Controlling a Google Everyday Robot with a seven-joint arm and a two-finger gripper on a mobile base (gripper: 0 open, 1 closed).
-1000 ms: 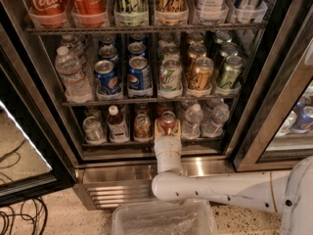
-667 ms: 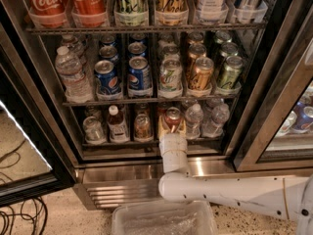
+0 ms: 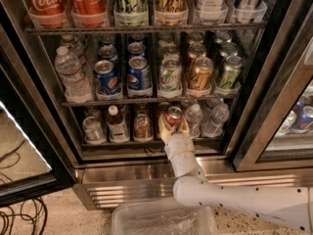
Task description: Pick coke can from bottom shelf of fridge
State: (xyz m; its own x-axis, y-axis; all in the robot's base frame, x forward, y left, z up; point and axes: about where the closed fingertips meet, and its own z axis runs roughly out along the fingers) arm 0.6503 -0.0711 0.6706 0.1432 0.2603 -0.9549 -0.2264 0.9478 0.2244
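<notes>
The coke can (image 3: 173, 115), red with a silver top, stands at the front middle of the bottom shelf (image 3: 122, 144) of the fridge (image 3: 146, 182). My gripper (image 3: 173, 124) reaches in from below on a white arm, with its pale fingers (image 3: 163, 126) on either side of the can, shut on it. The can's lower half is hidden by the fingers and wrist.
A copper-brown can (image 3: 142, 127), a small white-capped bottle (image 3: 116, 125) and a clear can (image 3: 93, 129) stand left of it. Water bottles (image 3: 194, 119) stand close on the right. Pepsi cans (image 3: 106, 77) sit on the rack above. A clear plastic bin (image 3: 164, 222) lies below, cables (image 3: 19, 219) at the left.
The gripper and arm have shifted a little to the right and up, and the coke can has moved with them.
</notes>
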